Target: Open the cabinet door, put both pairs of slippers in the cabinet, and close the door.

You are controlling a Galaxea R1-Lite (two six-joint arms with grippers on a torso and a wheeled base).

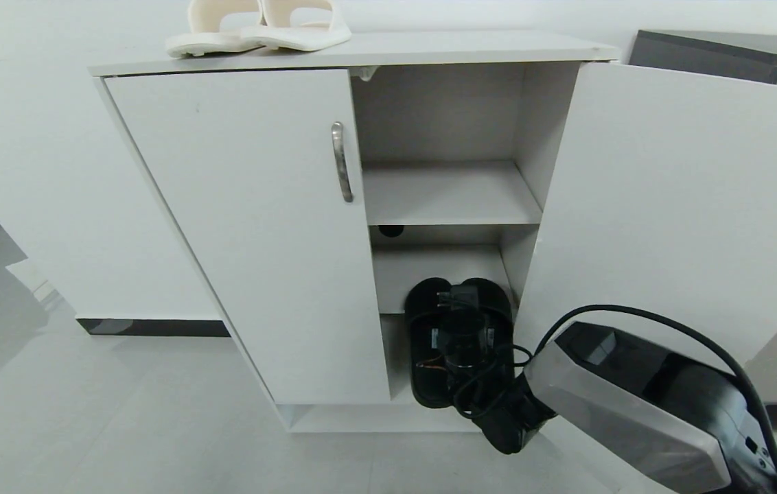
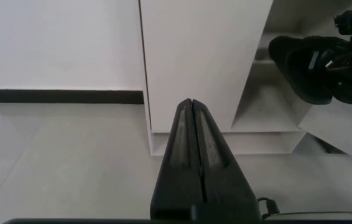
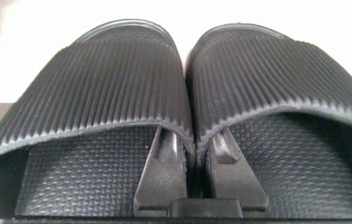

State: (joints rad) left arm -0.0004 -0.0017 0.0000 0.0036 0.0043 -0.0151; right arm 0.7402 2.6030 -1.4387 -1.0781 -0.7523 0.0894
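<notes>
Right pincer (image 1: 460,343), at 5 o'clock in my head view, is clamped on the pair of black ribbed rubber slippers (image 1: 426,309) at the middle compartment of the white wooden cabinet (image 1: 237,226). Its right door (image 1: 677,199) stands open. Cream foam slippers (image 1: 258,31) rest on the cabinet's top at 11 o'clock.

Left wrist view: my left pincer (image 2: 191,143) is pressed closed on nothing.

Right wrist view: the fingers (image 3: 163,168) pinch both slippers' inner walls together.

You have no text, number or sign here that can be read. The one candidate is a small pale patch (image 2: 313,60) on the black slippers (image 2: 294,78), and it is too small to make out. The white cabinet (image 1: 244,226) shows you plain faces, with no lettering.
</notes>
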